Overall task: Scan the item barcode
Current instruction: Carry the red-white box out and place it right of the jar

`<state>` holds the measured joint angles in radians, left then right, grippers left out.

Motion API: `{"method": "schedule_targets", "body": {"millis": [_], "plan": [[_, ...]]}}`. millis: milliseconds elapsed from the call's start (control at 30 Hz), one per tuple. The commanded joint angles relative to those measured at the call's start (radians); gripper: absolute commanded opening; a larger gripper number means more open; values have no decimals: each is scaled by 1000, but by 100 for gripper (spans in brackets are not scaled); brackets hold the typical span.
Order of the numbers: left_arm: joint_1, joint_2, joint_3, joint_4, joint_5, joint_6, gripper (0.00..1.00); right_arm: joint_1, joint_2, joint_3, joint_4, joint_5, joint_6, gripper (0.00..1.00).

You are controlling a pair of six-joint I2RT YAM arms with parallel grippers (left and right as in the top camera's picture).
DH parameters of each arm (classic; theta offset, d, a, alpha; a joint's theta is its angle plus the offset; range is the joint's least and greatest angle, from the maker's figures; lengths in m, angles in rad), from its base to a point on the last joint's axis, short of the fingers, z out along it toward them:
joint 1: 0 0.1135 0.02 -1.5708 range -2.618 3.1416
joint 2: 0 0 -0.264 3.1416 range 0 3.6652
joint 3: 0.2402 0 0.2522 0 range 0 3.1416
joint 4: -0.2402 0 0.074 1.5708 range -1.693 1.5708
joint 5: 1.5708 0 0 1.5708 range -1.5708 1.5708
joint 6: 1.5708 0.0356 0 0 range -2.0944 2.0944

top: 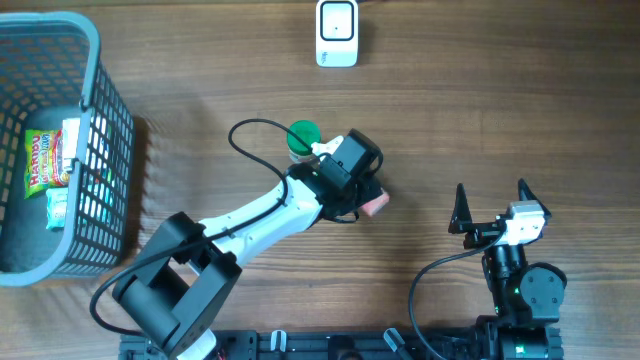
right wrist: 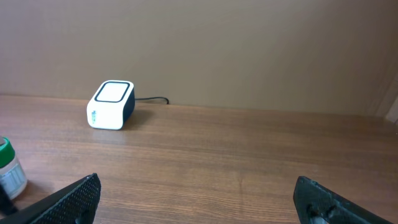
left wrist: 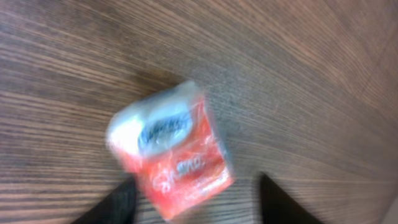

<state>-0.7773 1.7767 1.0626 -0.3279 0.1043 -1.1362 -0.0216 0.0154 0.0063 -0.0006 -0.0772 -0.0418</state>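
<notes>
Overhead, we see the left arm (top: 260, 215) reaching across the tabletop (top: 480, 110). The left fingers (left wrist: 118, 205) stand parted around the red packet (left wrist: 177, 158), not gripping it. The right fingers (right wrist: 74, 196) gape wide, holding nothing.

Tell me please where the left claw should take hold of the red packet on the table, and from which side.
Probably across its two long edges, near the middle, coming straight down from above. The red packet lies flat on the table, turned diagonally to the left claw, which is open over it. The claw should therefore turn to meet those edges squarely.
</notes>
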Motion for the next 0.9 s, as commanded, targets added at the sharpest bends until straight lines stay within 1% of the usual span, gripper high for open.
{"method": "schedule_targets", "body": {"millis": [0, 33, 67, 167, 300, 367, 400, 433, 533, 600, 700, 800, 867], "plan": [[-18, -59, -5, 2, -108, 35, 87, -4, -8, -1, 2, 10, 16, 100], [-18, -82, -4, -2, -118, 52, 95, -4, -8, -1, 2, 10, 16, 100], [-17, -109, -4, -3, -123, 80, 100, -4, -8, -1, 2, 10, 16, 100], [-10, -251, 6, -53, -184, 157, 100, -4, -8, -1, 2, 10, 16, 100], [6, -483, 37, -103, -293, 375, 100, -4, -8, -1, 2, 10, 16, 100], [49, -611, 37, -159, -410, 427, 100, -4, -8, -1, 2, 10, 16, 100], [95, -673, 37, -196, -468, 426, 100, -4, -8, -1, 2, 10, 16, 100], [149, -727, 37, -221, -489, 426, 100, -4, -8, -1, 2, 10, 16, 100], [410, -891, 37, -242, -489, 426, 100, -4, -8, -1, 2, 10, 16, 100], [562, -962, 37, -229, -488, 426, 100, -4, -8, -1, 2, 10, 16, 100], [770, -1014, 37, -218, -486, 437, 100, -4, -8, -1, 2, 10, 16, 100], [951, -1010, 37, -214, -475, 456, 100, -4, -8, -1, 2, 10, 16, 100], [1078, -992, 37, -194, -440, 455, 100, -4, -8, -1, 2, 10, 16, 100]]}}
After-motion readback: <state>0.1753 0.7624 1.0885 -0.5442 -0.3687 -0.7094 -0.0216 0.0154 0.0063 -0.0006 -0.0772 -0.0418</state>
